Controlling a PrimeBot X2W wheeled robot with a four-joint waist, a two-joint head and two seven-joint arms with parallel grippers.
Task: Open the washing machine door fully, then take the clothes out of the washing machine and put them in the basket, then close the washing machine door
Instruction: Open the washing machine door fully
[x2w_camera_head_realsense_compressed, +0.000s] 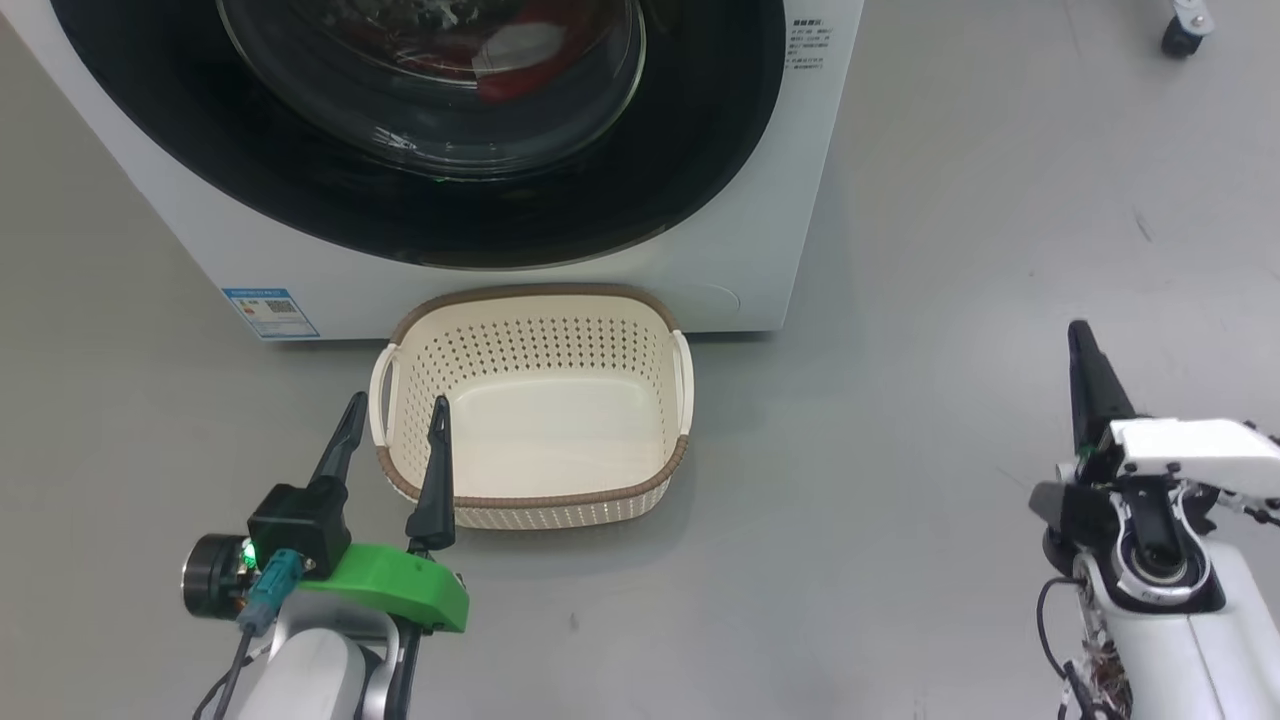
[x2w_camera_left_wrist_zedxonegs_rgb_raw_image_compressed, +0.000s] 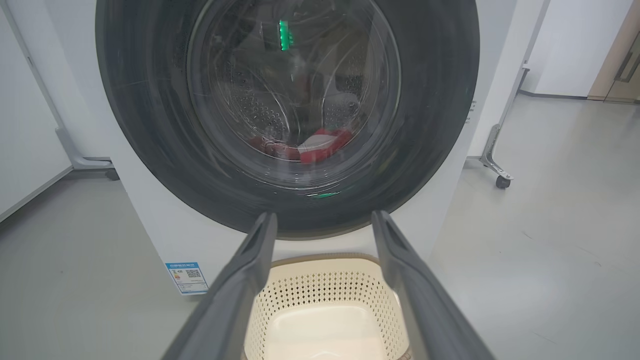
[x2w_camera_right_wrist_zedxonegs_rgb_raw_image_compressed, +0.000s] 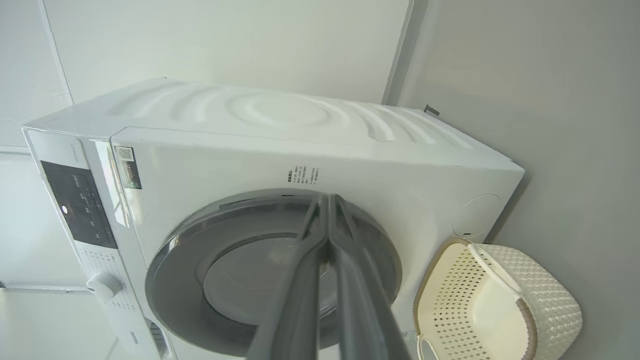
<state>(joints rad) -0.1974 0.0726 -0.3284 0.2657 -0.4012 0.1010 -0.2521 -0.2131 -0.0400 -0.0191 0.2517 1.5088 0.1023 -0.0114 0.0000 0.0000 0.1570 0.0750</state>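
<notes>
The white washing machine (x2w_camera_head_realsense_compressed: 180, 215) fills the top of the head view, its black-rimmed glass door (x2w_camera_head_realsense_compressed: 690, 170) flat against the front. Red clothes (x2w_camera_left_wrist_zedxonegs_rgb_raw_image_compressed: 320, 144) lie in the drum behind the glass. The cream basket (x2w_camera_head_realsense_compressed: 535, 405) stands on the floor just in front of the machine, nothing in it. My left gripper (x2w_camera_head_realsense_compressed: 397, 413) hovers open over the basket's near left corner, fingers pointing at the machine. My right gripper (x2w_camera_head_realsense_compressed: 1080, 340) is shut, off to the right over bare floor. In the right wrist view its closed fingers (x2w_camera_right_wrist_zedxonegs_rgb_raw_image_compressed: 327, 200) aim at the door (x2w_camera_right_wrist_zedxonegs_rgb_raw_image_compressed: 200, 265).
Grey floor lies all around. A caster (x2w_camera_head_realsense_compressed: 1185, 30) of a wheeled stand sits at the far right beyond the machine, and a stand leg (x2w_camera_left_wrist_zedxonegs_rgb_raw_image_compressed: 492, 155) shows beside the machine. White wall panels stand behind the machine.
</notes>
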